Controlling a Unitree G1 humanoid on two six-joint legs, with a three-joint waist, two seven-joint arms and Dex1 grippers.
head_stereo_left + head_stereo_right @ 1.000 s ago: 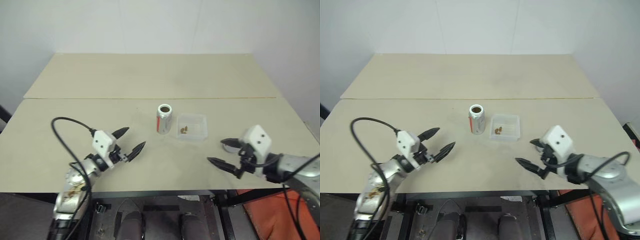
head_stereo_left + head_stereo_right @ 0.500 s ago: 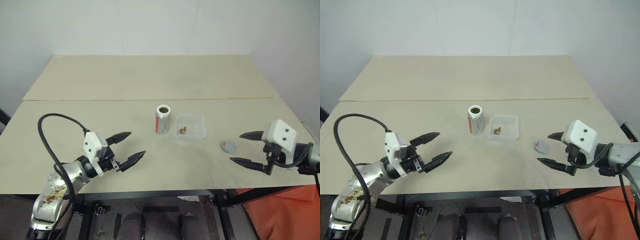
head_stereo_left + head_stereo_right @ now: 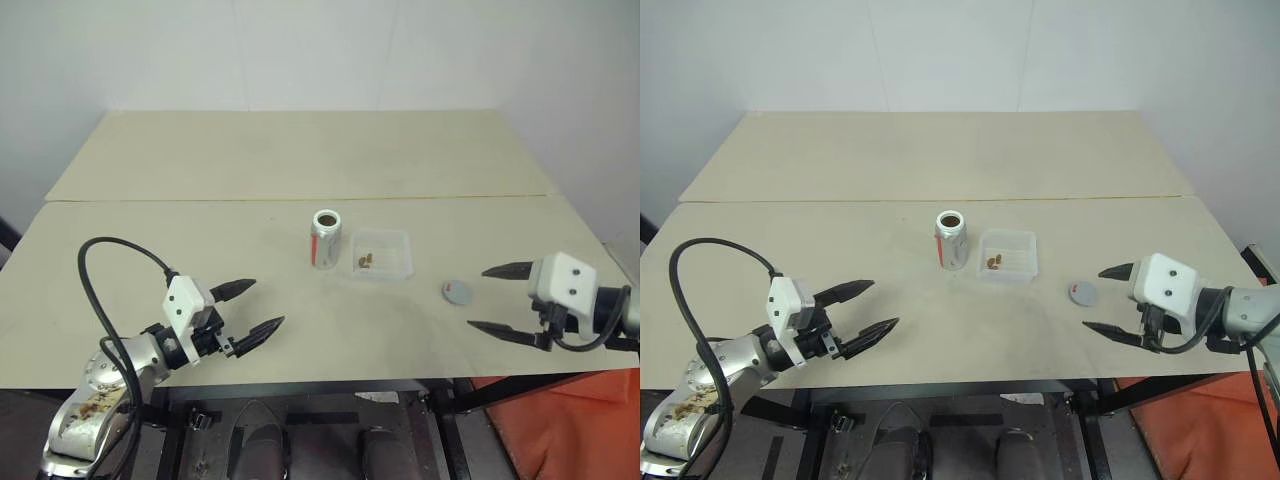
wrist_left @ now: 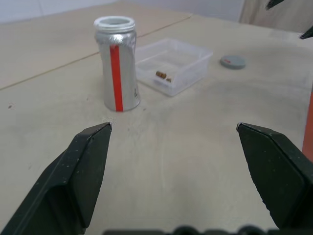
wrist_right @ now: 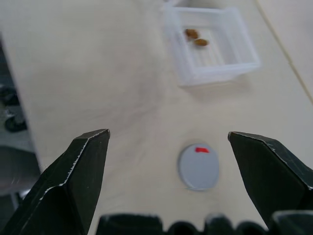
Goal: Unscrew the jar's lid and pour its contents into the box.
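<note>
Nearest the table's front edge, both arms hang back with nothing in them — the left gripper (image 3: 247, 309) has its two black fingers spread wide over bare tabletop, and the right gripper (image 3: 504, 300), off at the right end, is splayed just as wide and empty. Just beyond the right one lies the lid (image 3: 457, 291), flat on the table (image 3: 150, 250), off the jar and well apart from it. Further in, mid-table, the box (image 3: 384, 253) sits with the contents (image 3: 367, 261) already inside: a couple of small brown bits near its left end. Right beside the box, upright, stands the jar (image 3: 327, 238), its mouth uncovered; whether anything is left inside, I can't tell.

By the look of it, unscrewing and pouring are both done — this reads as the final step, the arms clear of the work. Nothing more seems called for beyond keeping both grippers away from jar and box. If bits do remain, the left gripper would need to close around the jar's body and tip it over the box.
</note>
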